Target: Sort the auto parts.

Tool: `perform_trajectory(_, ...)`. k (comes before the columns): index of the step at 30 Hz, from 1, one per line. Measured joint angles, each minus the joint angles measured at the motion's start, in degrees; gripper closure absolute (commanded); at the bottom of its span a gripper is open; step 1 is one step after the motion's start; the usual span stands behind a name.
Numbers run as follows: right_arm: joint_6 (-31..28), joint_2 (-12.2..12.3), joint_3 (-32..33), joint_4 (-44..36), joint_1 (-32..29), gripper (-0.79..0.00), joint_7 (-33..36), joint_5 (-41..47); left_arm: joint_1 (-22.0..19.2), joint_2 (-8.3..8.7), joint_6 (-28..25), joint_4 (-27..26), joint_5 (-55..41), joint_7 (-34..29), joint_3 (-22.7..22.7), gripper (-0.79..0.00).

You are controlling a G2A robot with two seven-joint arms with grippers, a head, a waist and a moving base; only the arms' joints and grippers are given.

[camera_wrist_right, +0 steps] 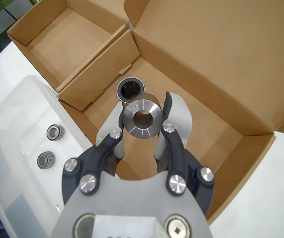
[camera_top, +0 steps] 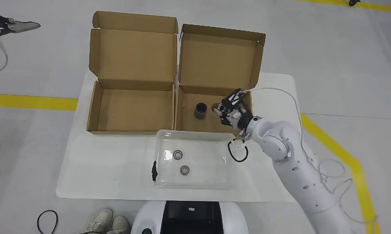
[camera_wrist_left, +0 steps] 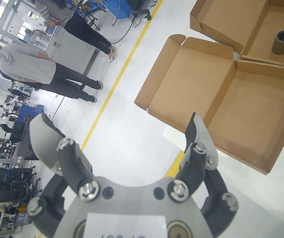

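My right gripper (camera_wrist_right: 143,108) is shut on a silver metal sleeve (camera_wrist_right: 143,120), held over the right cardboard box (camera_top: 247,112). In the top view the right gripper (camera_top: 225,109) hangs inside that box, beside a dark cylindrical bushing (camera_top: 200,110) standing on the box floor. The same bushing (camera_wrist_right: 130,91) sits just beyond the held sleeve. Two roller bearings (camera_top: 178,154) (camera_top: 185,170) lie in the clear plastic tray (camera_top: 226,167) at the table's front. My left gripper (camera_wrist_left: 117,130) is open and empty, out past the table's left side, with the left box (camera_wrist_left: 251,105) in sight.
The left cardboard box (camera_top: 131,109) stands open with nothing in it, its lid flap up at the back. Both boxes touch side by side on the white table (camera_top: 79,167). Yellow floor tape (camera_top: 36,102) runs past the table. A small black piece (camera_top: 154,169) clings to the tray's left wall.
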Motion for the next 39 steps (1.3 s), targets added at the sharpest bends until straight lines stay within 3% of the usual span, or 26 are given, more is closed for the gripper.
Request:
perform_trajectory(24, 7.2, -2.4, -6.8, 9.8, 8.6, 0.0, 10.8, 2.0, 0.0, 0.0, 0.0, 0.0, 0.0, 0.0, 0.0, -0.785)
perform_trajectory(35, 8.5, -3.6, -9.3, 14.4, 11.5, 0.0, 11.9, 3.0, 0.0, 0.0, 0.0, 0.0, 0.0, 0.0, 0.0, -0.785)
perform_trajectory(37, 8.7, -3.8, -9.6, 15.1, 12.0, -0.062, 11.9, 3.1, 0.0, 0.0, 0.0, 0.0, 0.0, 0.0, 0.0, -0.785)
perform_trajectory(39, 9.0, -4.0, -9.9, 15.6, 12.4, -0.188, 12.0, 2.9, 0.0, 0.0, 0.0, 0.0, 0.0, 0.0, 0.0, -0.785)
